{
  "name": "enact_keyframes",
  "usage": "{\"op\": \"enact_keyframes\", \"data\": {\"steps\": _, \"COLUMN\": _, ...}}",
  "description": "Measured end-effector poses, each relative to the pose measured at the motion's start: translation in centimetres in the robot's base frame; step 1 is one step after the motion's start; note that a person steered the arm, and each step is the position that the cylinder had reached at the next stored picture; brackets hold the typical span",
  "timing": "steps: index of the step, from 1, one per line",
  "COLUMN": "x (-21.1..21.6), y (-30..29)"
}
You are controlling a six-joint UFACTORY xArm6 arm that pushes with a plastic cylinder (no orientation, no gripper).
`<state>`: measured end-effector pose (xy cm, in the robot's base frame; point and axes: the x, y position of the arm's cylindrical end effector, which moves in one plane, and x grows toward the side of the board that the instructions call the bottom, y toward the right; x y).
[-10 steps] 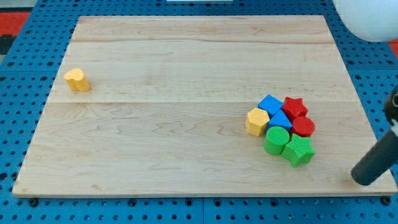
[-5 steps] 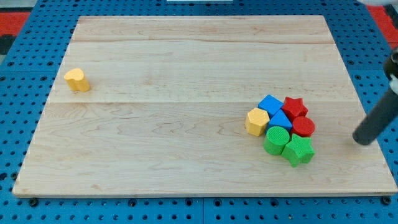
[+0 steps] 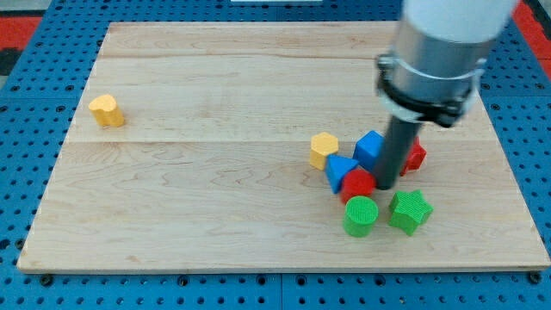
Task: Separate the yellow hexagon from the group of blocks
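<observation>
Presently, a green cylinder (image 3: 361,215) and a green star (image 3: 409,211) are seen nearest the view's bottom. Just above, my tip (image 3: 385,184) is set beside a red cylinder (image 3: 357,184). Jaws: none fitted. The yellow hexagon (image 3: 324,149) is found at the cluster's left, near a blue block (image 3: 338,170). A yellow block (image 3: 106,111) sits far left on the surface (image 3: 215,189).

No text, label, brand, number or sign can be read anywhere: the coloured blocks, the wooden board (image 3: 215,103) and the blue pegboard (image 3: 26,172) around it are all unmarked.
</observation>
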<state>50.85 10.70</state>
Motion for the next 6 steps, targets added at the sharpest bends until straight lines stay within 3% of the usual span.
{"op": "enact_keyframes", "data": {"steps": 2, "x": -5.6, "y": -8.6}}
{"op": "enact_keyframes", "data": {"steps": 3, "x": -5.7, "y": -6.9}}
{"op": "enact_keyframes", "data": {"steps": 4, "x": -8.9, "y": -4.0}}
{"op": "enact_keyframes", "data": {"steps": 6, "x": -13.3, "y": -18.5}}
